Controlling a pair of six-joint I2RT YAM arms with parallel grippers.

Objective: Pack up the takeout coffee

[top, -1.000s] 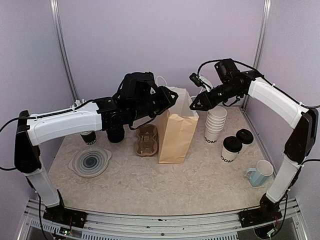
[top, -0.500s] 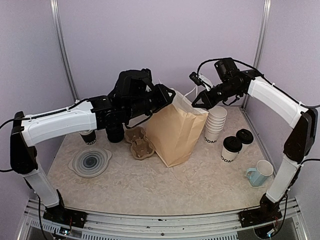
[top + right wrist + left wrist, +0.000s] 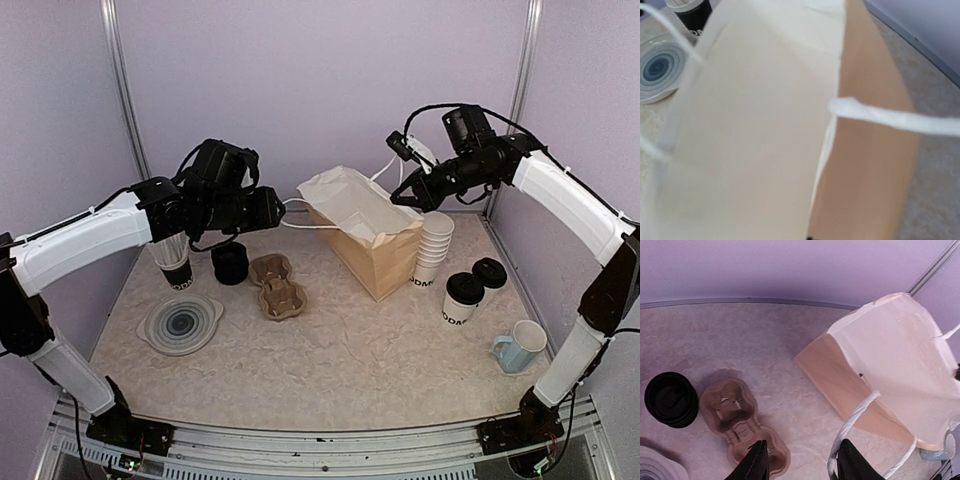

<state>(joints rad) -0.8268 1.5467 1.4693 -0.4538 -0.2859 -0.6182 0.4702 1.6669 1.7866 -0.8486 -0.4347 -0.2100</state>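
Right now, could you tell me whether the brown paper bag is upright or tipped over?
Tipped over: the brown paper bag lies slanted on its side, its white-lined mouth opening toward the left arm rather than straight up.

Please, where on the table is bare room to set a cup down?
The wide front middle is bare, between the ringed dish and the blue mug. Crowded: around the cup stack and lidded cup at right.

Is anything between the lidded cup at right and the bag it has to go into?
Yes. The stack of lidless cups stands partly between the lidded cup and the bag. The bag is also tipped, its mouth facing up and left, away from that cup, so its own side is in the way.
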